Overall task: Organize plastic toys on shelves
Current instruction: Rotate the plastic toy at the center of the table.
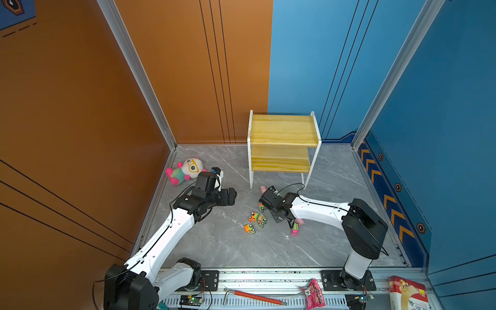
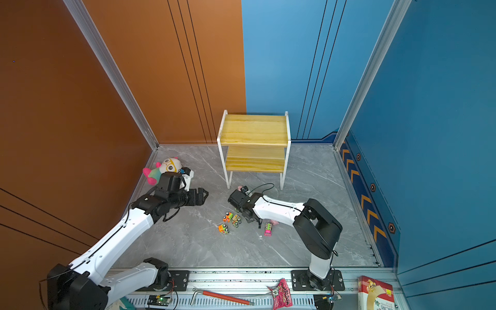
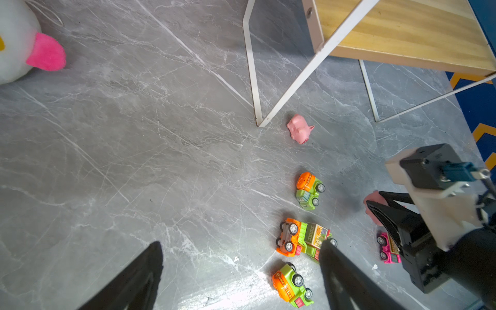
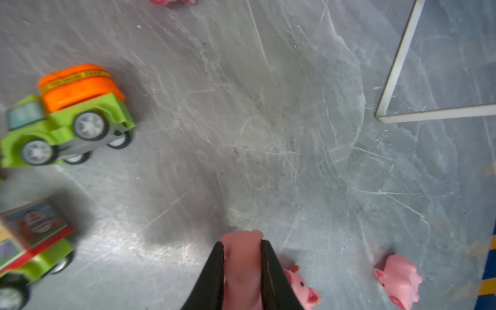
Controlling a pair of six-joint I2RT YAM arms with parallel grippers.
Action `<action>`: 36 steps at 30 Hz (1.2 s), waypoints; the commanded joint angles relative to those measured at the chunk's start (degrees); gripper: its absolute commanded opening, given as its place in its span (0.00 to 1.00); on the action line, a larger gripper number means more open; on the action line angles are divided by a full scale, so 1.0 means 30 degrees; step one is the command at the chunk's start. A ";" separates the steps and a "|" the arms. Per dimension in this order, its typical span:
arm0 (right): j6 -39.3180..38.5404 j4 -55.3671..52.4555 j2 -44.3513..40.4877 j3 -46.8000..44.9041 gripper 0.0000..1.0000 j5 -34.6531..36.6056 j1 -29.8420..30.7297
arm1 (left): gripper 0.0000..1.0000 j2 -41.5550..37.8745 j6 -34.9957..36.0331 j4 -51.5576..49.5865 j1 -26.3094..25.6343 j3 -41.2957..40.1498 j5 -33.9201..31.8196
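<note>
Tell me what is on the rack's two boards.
Nothing shows on either. The upper board is bare all over. The lower board is bare where it can be seen, but its back strip is covered by the upper board in both top views.

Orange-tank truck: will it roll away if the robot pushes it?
Probably, if it stands on its wheels: the truck has four, on a smooth table. Its underside shows, so it may lie on its side; then it would rather slide. Small moulded plastic, so likely light.
</note>
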 commanded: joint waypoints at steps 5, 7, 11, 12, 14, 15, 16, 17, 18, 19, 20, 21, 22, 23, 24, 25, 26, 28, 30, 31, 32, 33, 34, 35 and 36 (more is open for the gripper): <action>-0.1227 -0.0343 0.1971 0.1273 0.25 0.2923 0.0320 | 0.91 0.0067 -0.0182 0.0112 0.0222 -0.0004 0.0020; -0.1291 -0.0364 0.2542 0.1597 0.26 0.3184 0.0409 | 0.91 0.0071 -0.0182 0.0116 0.0233 -0.0005 0.0008; -0.1165 -0.0208 0.2897 0.1917 0.31 0.2712 0.0463 | 0.91 0.0100 -0.0182 0.0136 0.0239 -0.0040 0.0062; -0.1115 -0.0156 0.2872 0.1946 0.33 0.2535 0.0490 | 0.91 0.0108 -0.0182 0.0129 0.0235 -0.0039 0.0066; -0.0985 -0.0130 0.2842 0.2036 0.36 0.2263 0.0520 | 0.91 0.0100 -0.0182 0.0174 0.0250 -0.0003 0.0104; -0.0885 -0.0103 0.2832 0.2061 0.37 0.2070 0.0561 | 0.91 0.0086 -0.0182 0.0178 0.0262 -0.0013 0.0101; -0.0815 -0.0074 0.2788 0.2058 0.37 0.1829 0.0585 | 0.91 0.0071 -0.0182 0.0203 0.0284 -0.0018 0.0142; -0.0713 -0.0051 0.2752 0.2092 0.38 0.1664 0.0603 | 0.91 0.0086 -0.0182 0.0189 0.0272 -0.0019 0.0128; -0.0592 -0.0057 0.2694 0.2131 0.39 0.1471 0.0640 | 0.91 0.0071 -0.0182 0.0204 0.0272 -0.0012 0.0162; -0.0465 -0.0043 0.2620 0.2141 0.39 0.1242 0.0689 | 0.91 0.0071 -0.0182 0.0204 0.0287 -0.0008 0.0180; -0.0335 -0.0043 0.2548 0.2145 0.39 0.1048 0.0725 | 0.91 0.0043 -0.0182 0.0204 0.0298 0.0000 0.0194; -0.0167 -0.0010 0.2457 0.2137 0.39 0.0832 0.0797 | 0.91 0.0063 -0.0182 0.0196 0.0304 -0.0011 0.0202; -0.0026 -0.0013 0.2381 0.2128 0.39 0.0639 0.0845 | 0.91 0.0022 -0.0182 0.0204 0.0301 0.0006 0.0213; 0.0107 -0.0013 0.2306 0.2116 0.39 0.0508 0.0928 | 0.91 0.0012 -0.0182 0.0204 0.0309 -0.0010 0.0221; 0.0279 -0.0013 0.2221 0.2088 0.39 0.0331 0.0951 | 0.91 0.0012 -0.0181 0.0204 0.0296 0.0004 0.0213; 0.0483 -0.0013 0.2078 0.2051 0.40 0.0073 0.0961 | 0.91 -0.0009 -0.0182 0.0204 0.0296 -0.0011 0.0232; 0.0639 -0.0013 0.1930 0.1958 0.40 -0.0126 0.0960 | 0.91 -0.0017 -0.0182 0.0197 0.0309 -0.0011 0.0244; 0.0967 -0.0013 0.1603 0.1809 0.40 -0.0310 0.1049 | 0.91 -0.0043 -0.0182 0.0204 0.0296 -0.0010 0.0294; 0.1205 -0.0042 0.1258 0.1589 0.40 -0.0447 0.1118 | 0.91 -0.0075 -0.0211 0.0229 0.0298 -0.0004 0.0301; 0.1350 -0.0043 0.1119 0.1491 0.41 -0.0609 0.1142 | 0.91 -0.0076 -0.0211 0.0211 0.0299 -0.0016 0.0333; 0.1441 -0.0043 0.1004 0.1440 0.41 -0.0785 0.1169 | 0.91 -0.0098 -0.0211 0.0231 0.0295 -0.0018 0.0330; 0.1535 -0.0043 0.0909 0.1351 0.41 -0.0883 0.1176 | 0.91 -0.0105 -0.0211 0.0269 0.0306 -0.0032 0.0341; 0.1594 -0.0021 0.0779 0.1246 0.41 -0.0941 0.1191 | 0.91 -0.0105 -0.0210 0.0262 0.0299 -0.0035 0.0387; 0.1625 0.0013 0.0581 0.1146 0.41 -0.0908 0.1219 | 0.91 -0.0105 -0.0211 0.0252 0.0302 -0.0062 0.0410; 0.1576 0.0067 0.0355 0.1079 0.42 -0.1005 0.1205 | 0.91 -0.0106 -0.0197 0.0261 0.0294 -0.0041 0.0400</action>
